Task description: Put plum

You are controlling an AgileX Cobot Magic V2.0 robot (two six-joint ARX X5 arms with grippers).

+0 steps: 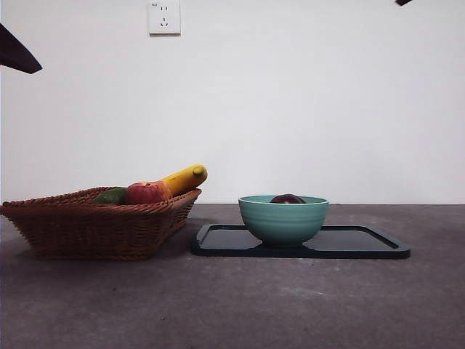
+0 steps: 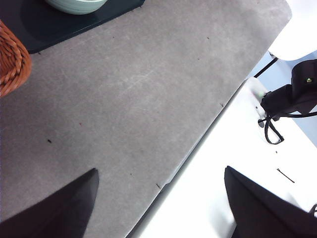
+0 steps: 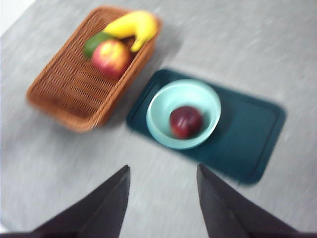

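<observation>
The dark maroon plum (image 3: pixel 185 122) lies inside the teal bowl (image 3: pixel 183 120), which stands on a dark tray (image 3: pixel 247 134). In the front view only the plum's top (image 1: pixel 288 198) shows above the bowl's rim (image 1: pixel 283 218). My right gripper (image 3: pixel 163 198) is open and empty, high above the table and apart from the bowl. My left gripper (image 2: pixel 158 198) is open and empty over the table's near edge, away from the bowl (image 2: pixel 74 5). Both arms show only as dark tips at the front view's top corners.
A wicker basket (image 1: pixel 94 222) stands left of the tray (image 1: pixel 363 243), holding a red-and-yellow apple (image 1: pixel 147 193), a banana (image 1: pixel 185 178) and a green fruit (image 1: pixel 110 195). Black cables and a device (image 2: pixel 292 94) lie on the white surface beyond the table edge.
</observation>
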